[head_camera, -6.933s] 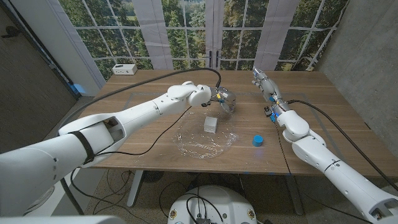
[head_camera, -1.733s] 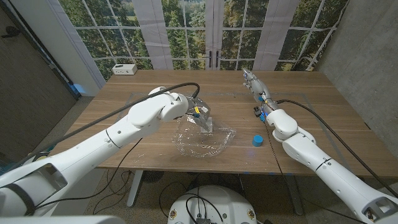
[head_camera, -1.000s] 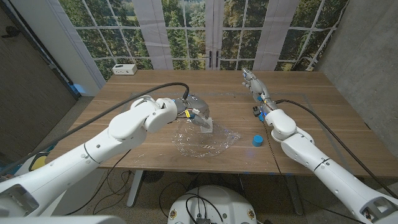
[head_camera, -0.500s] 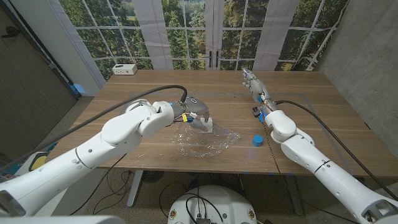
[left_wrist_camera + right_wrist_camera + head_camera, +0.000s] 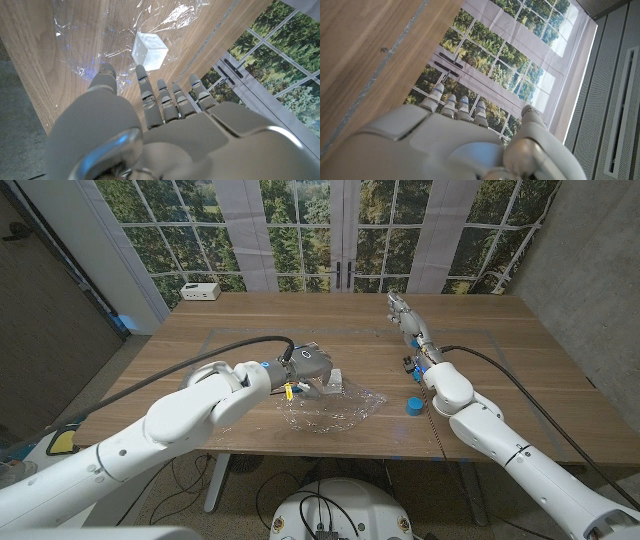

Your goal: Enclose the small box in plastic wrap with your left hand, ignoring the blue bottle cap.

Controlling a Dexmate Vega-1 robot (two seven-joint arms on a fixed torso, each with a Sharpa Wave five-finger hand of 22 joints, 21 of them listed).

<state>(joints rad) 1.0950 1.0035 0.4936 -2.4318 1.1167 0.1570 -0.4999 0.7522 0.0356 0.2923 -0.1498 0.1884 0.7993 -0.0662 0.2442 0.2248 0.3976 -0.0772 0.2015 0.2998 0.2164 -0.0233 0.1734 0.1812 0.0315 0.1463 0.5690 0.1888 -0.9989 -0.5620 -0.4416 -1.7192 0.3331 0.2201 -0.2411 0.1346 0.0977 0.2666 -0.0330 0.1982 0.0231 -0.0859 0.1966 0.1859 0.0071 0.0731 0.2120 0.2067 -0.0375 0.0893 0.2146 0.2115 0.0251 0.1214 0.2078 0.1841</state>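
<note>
- Plastic wrap [image 5: 330, 406] lay spread on the tabletop [image 5: 250, 330], near the front edge, about mid-width.
- Small box [image 5: 334, 380] sat on the wrap's rear part.
- Left robot hand [image 5: 310, 367] was just left of the box, over the wrap's rear-left edge.
- Bottle cap [image 5: 414, 406] sat on the tabletop right of the wrap, apart from it.
- Right robot hand [image 5: 403, 311] was behind the cap, toward the far edge.
- A box-shaped device [image 5: 201, 290] stood at the far left corner.
</note>
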